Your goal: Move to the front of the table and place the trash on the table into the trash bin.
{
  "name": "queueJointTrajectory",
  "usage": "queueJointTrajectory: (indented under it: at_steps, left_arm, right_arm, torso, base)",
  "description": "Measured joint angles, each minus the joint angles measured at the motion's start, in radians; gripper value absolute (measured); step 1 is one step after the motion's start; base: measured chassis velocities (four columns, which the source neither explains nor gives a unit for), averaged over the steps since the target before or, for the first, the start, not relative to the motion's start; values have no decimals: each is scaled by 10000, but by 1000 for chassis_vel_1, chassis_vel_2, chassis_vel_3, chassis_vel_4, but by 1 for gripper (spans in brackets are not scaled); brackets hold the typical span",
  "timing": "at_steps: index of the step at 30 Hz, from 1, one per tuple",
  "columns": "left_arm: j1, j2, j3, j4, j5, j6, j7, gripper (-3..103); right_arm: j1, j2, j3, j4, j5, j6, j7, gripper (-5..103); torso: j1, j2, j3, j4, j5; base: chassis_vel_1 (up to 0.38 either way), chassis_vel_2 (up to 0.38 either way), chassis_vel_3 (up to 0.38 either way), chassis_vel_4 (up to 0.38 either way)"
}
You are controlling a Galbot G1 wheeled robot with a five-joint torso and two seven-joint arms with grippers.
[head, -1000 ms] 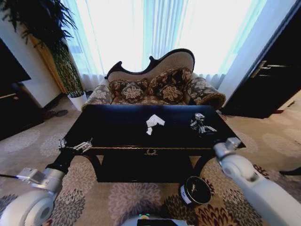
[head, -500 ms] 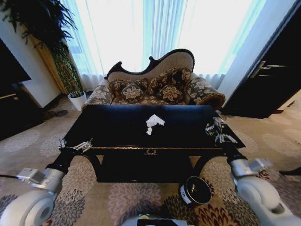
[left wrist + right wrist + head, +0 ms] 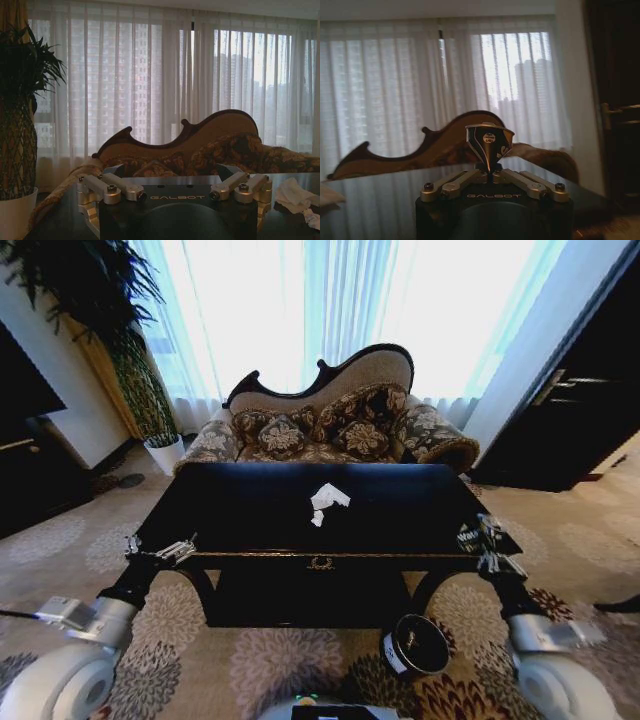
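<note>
The glossy black table (image 3: 250, 510) stands in front of me. Crumpled white tissue (image 3: 329, 497) with a small white scrap (image 3: 317, 519) lies near the middle of its top. My right gripper (image 3: 490, 552) hangs over the table's right front corner, shut on a dark shiny piece of trash (image 3: 478, 536). In the right wrist view that piece (image 3: 490, 142) stands pinched in the right gripper (image 3: 490, 175). The dark trash bin (image 3: 415, 645) sits on the carpet below, under the table's front right. My left gripper (image 3: 160, 550) waits open at the left front corner. The left wrist view shows the left gripper (image 3: 175, 195) and the tissue (image 3: 295, 195).
A patterned sofa (image 3: 335, 425) stands behind the table before bright curtains. A tall plant in a white pot (image 3: 165, 452) is at the back left, dark furniture (image 3: 30, 460) along the left wall, and a dark door (image 3: 580, 410) on the right. Patterned carpet lies around the table.
My right gripper has carried the dark shiny piece from over the table's right side toward me, out to the right front corner. The left arm has not moved.
</note>
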Motion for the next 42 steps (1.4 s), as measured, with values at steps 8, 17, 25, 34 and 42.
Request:
queueJointTrajectory:
  at_steps: [8, 17, 25, 34, 42]
  left_arm:
    - [0, 0, 0, 0, 0, 0, 0, 100]
    - [0, 0, 0, 0, 0, 0, 0, 100]
    - [0, 0, 0, 0, 0, 0, 0, 100]
    - [0, 0, 0, 0, 0, 0, 0, 100]
    - [0, 0, 0, 0, 0, 0, 0, 100]
  right_arm:
    - [-157, 475, -62, -875, 6, 374, -90, 0]
    - [-106, 715, -426, -1795, -468, 812, -221, 0]
    - [395, 932, -1357, -3251, -1336, 1219, -283, 0]
    - [1022, 1098, -2370, -5235, -2110, 1611, -278, 0]
    - [1920, 1409, -3228, -7436, -2735, 2014, -264, 0]
  torso:
    - [1, 0, 0, 1, -1]
    - [1, 0, 0, 0, 0]
    - [0, 0, 0, 0, 1]
    - [1, 0, 0, 1, -1]
    - [1, 0, 0, 1, -1]
  base:
    - [0, 0, 0, 0]
    - [0, 0, 0, 0]
    - [0, 0, 0, 0]
    - [0, 0, 0, 0]
    - [0, 0, 0, 0]
